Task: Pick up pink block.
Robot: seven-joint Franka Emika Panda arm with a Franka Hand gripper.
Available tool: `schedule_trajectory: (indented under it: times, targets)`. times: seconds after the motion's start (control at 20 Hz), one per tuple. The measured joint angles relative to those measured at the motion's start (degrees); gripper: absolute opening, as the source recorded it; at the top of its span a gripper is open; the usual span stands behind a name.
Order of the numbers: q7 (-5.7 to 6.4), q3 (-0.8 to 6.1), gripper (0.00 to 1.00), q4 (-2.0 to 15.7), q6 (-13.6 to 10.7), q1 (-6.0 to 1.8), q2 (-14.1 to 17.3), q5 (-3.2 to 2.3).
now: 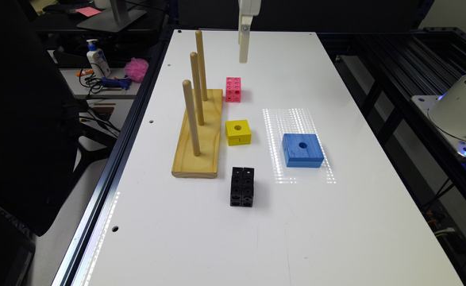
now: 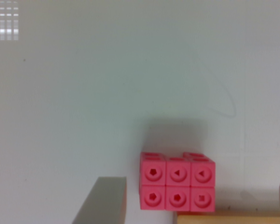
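Pink block (image 1: 233, 89) waits on white desk (image 1: 336, 222).
Gripper (image 1: 243, 55) hovers above, spread apart; descend centred, straddling both sides.

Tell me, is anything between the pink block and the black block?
Yes: the yellow block sits between the pink block and black block, in the exterior view.

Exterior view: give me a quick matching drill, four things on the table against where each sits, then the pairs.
Things:
1. pink block
2. yellow block
3. black block
4. blue block

Places:
A. nearest the camera, in front of the yellow one
B. farthest toward the exterior view's right
C. farthest back, below the gripper
D. middle of the row beside the peg board

Pairs: 1-C, 2-D, 3-A, 4-B
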Motion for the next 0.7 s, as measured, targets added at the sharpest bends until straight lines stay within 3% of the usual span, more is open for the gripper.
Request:
schedule_trajectory:
  times: [0.15, 0.4, 0.7]
  targets:
    - [0.00, -0.01, 1.00, 0.11, 3.0, -0.02, 3.0, -0.04]
    - [0.00, -0.01, 1.00, 0.13, 3.7, -0.02, 3.9, -0.04]
    - [0.00, -0.09, 1.00, 0.17, 7.3, -0.02, 7.5, -0.10]
